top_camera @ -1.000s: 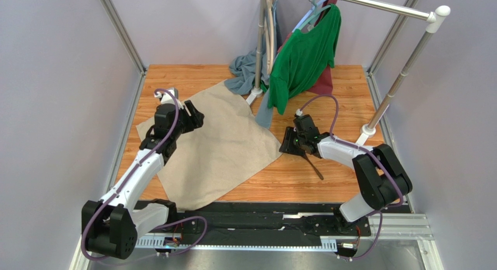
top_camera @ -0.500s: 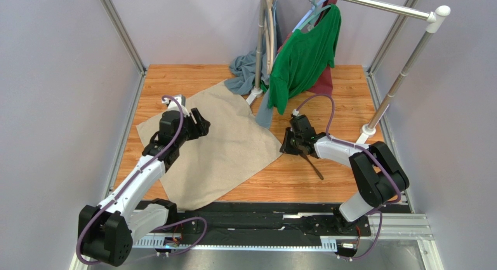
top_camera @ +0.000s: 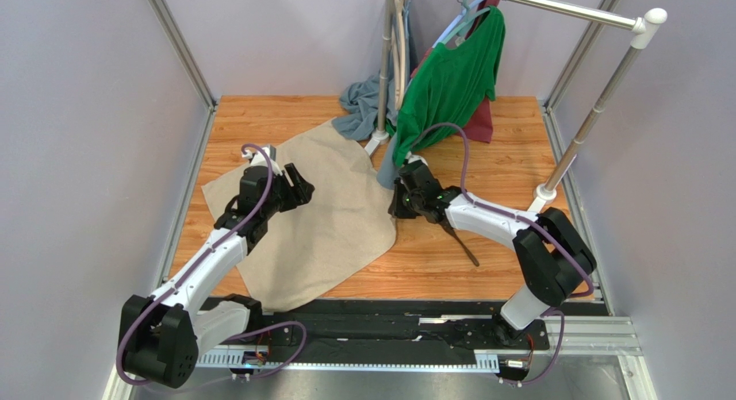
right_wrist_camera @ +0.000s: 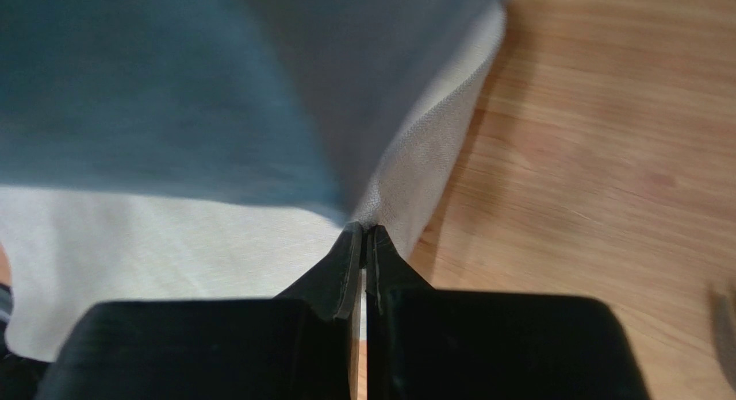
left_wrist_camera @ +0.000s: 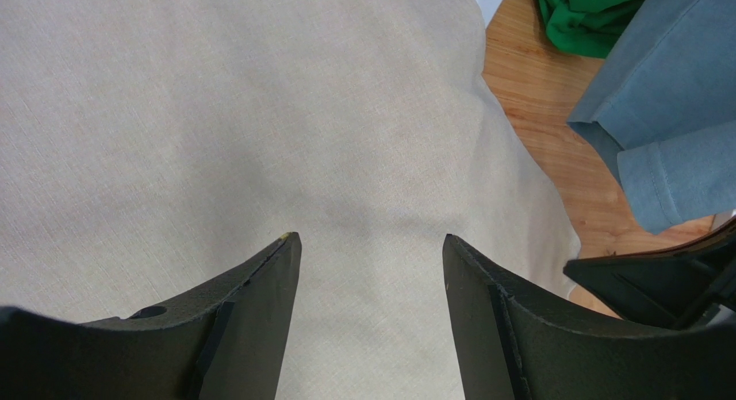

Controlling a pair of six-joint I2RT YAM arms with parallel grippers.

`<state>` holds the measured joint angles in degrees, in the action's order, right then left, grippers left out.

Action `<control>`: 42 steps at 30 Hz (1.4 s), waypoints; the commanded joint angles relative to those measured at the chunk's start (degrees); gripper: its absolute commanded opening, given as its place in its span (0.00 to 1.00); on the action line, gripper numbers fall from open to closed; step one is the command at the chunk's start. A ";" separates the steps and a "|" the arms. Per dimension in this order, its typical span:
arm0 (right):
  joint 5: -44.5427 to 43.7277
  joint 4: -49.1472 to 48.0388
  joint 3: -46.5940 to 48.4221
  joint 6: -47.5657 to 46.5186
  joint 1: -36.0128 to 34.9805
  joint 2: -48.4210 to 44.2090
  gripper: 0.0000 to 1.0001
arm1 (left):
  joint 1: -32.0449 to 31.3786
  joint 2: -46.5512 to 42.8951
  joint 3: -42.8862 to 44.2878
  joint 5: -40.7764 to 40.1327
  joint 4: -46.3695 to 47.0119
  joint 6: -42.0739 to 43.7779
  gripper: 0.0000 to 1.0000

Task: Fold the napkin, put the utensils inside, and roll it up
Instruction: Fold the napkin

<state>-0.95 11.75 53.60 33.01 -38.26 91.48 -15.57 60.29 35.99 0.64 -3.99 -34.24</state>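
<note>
The beige napkin (top_camera: pixel 324 223) lies spread on the wooden table, its right corner lifted and drawn inward. My right gripper (top_camera: pixel 399 202) is shut on that corner. In the right wrist view its fingertips (right_wrist_camera: pixel 364 230) pinch the pale edge of the napkin (right_wrist_camera: pixel 432 150). My left gripper (top_camera: pixel 298 186) hovers open over the cloth's upper left part. Only napkin (left_wrist_camera: pixel 259 141) shows between its spread jaws (left_wrist_camera: pixel 370 240). The dark fork (top_camera: pixel 462 243) rests on bare wood to the right of the napkin, under the right forearm.
A grey-blue cloth (top_camera: pixel 358 103) (right_wrist_camera: pixel 173 90) lies heaped at the back by the rack pole's base (top_camera: pixel 376 141) and hangs close to the right gripper. A green shirt (top_camera: pixel 449 85) hangs from the rack. Another rack foot (top_camera: pixel 544 193) stands at the right.
The right gripper has shut on the napkin's right corner and pulled it left and back, shortening the cloth's right side. The left gripper drifted a little to the right, still open.
</note>
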 commanded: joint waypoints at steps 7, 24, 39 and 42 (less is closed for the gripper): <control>0.07 -0.76 21.25 0.65 -10.34 17.03 0.00 | 11.69 -0.88 -4.08 7.70 1.70 -6.89 0.72; 2.89 -0.41 17.36 -2.08 -14.47 9.45 0.55 | 10.85 -4.83 -13.40 19.14 11.02 -7.42 0.73; -5.29 0.56 -1.39 0.65 -13.07 -7.19 0.52 | -3.50 6.75 -9.01 5.59 10.57 -8.13 0.58; -5.29 0.47 -2.62 0.65 -12.28 -8.51 0.50 | -4.99 10.79 -7.16 5.60 11.54 -7.51 0.57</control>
<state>-3.86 13.56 51.99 33.04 -51.57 86.65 -18.74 67.20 25.04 8.49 3.81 -42.30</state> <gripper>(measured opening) 0.510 0.577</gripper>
